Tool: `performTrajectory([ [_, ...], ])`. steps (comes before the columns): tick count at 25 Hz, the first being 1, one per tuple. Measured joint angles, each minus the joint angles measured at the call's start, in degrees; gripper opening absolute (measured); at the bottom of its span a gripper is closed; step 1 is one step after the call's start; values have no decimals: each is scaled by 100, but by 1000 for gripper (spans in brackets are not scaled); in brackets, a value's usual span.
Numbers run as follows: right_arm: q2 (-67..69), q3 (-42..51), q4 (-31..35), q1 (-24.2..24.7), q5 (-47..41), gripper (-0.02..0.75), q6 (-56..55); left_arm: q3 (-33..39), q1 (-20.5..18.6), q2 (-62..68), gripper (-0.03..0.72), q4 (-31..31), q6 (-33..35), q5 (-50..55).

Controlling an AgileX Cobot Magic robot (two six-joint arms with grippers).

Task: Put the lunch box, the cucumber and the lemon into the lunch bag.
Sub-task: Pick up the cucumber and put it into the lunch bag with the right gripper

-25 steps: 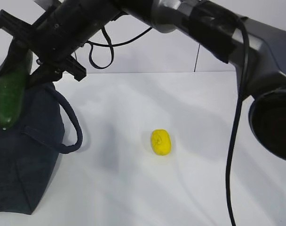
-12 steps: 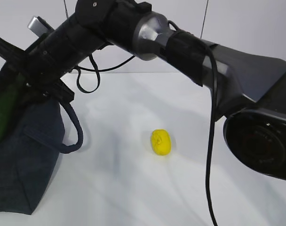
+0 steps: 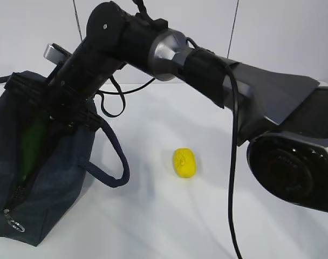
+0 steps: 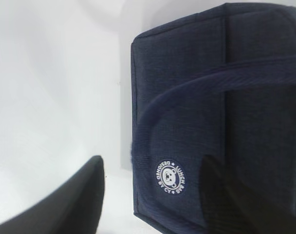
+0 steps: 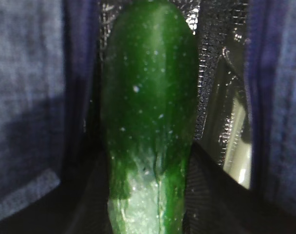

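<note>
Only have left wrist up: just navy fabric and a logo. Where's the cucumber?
Observer: The cucumber is partway down the open top of the lunch bag, foil lining around it.
Operator: Right arm holding it?
Observer: The right gripper is at the bag's mouth; its jaws can't be made out.
Operator: Lemon?
Observer: The lemon sits alone on the table, right of the bag.
Operator: Lunch box?
Observer: A pale edge shows beside the cucumber in the right wrist view; can't confirm.

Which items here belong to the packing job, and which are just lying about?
Part of the job:
- lunch bag, open at the top
- cucumber, lowered into the bag's opening by the right tool
- lemon, on the table, not yet packed

Just lying about:
- nothing beyond the white table; the lunch box cannot be clearly made out
</note>
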State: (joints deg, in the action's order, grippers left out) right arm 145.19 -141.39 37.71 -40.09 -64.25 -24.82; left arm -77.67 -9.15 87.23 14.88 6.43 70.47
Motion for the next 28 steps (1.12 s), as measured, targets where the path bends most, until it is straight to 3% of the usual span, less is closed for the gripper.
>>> performTrajectory([
  [8, 99, 0, 138, 0, 0, 326, -12, 0, 0, 0, 442, 21, 0, 0],
  [13, 99, 0, 233, 0, 0, 370, 18, 0, 0, 0, 442, 21, 0, 0],
  [18, 99, 0, 772, 0, -4, 438, 337, 0, 0, 0, 438, 21, 0, 0],
  [28, 108, -422, 1020, 0, -248, 454, 487, 0, 0, 0, 433, 21, 0, 0],
])
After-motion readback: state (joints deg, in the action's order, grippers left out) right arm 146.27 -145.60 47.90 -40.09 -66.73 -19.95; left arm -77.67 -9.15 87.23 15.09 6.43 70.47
